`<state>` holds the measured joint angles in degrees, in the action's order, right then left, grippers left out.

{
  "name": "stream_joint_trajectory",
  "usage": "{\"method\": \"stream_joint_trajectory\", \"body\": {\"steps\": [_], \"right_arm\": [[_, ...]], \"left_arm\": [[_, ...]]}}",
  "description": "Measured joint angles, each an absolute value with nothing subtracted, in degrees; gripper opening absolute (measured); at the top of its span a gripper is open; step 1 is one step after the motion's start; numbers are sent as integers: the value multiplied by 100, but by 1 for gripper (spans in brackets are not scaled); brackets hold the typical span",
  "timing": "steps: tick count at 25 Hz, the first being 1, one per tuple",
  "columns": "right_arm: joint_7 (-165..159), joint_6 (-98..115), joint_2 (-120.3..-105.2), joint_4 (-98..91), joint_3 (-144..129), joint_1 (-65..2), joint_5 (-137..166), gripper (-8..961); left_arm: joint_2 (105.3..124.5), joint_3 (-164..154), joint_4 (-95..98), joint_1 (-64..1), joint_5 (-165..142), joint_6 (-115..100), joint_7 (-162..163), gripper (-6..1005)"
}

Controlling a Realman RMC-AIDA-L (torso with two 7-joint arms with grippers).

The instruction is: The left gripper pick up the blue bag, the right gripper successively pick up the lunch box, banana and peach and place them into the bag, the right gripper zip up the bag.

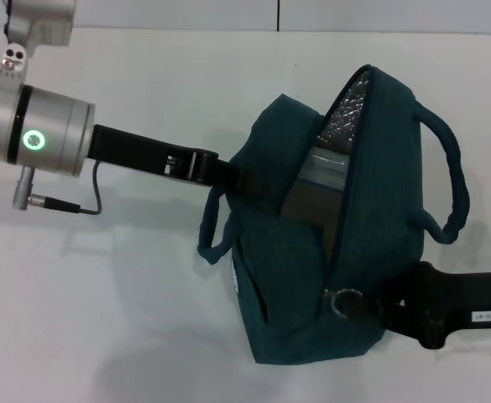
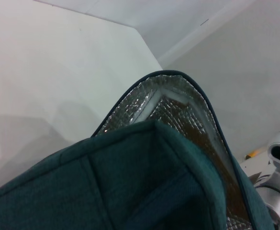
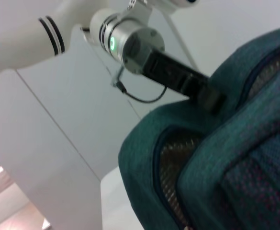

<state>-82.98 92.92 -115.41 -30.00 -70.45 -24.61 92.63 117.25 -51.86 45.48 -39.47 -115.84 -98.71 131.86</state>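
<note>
Teal fabric blue bag [image 1: 295,277], foil-lined, gapes; left gripper [image 1: 243,180] clamps its edge.

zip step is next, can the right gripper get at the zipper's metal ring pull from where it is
Probably yes. The right gripper sits right beside the ring pull at the blue bag's near end, with nothing between them. The left gripper holds the bag's other side.

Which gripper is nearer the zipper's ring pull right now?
Right. The right gripper sits beside the ring pull at the blue bag's near end; the left gripper holds the far side.
</note>
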Motion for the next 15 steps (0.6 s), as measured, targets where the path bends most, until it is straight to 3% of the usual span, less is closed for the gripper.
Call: {"method": "stream_joint_trajectory", "body": {"steps": [15], "right_arm": [[-7800,10667,-11526,-3108,-6217,-2302,9267,19]], "left_arm": [[11749,-5186,4519,-3974,-11555,-9837,13141,39]]}}
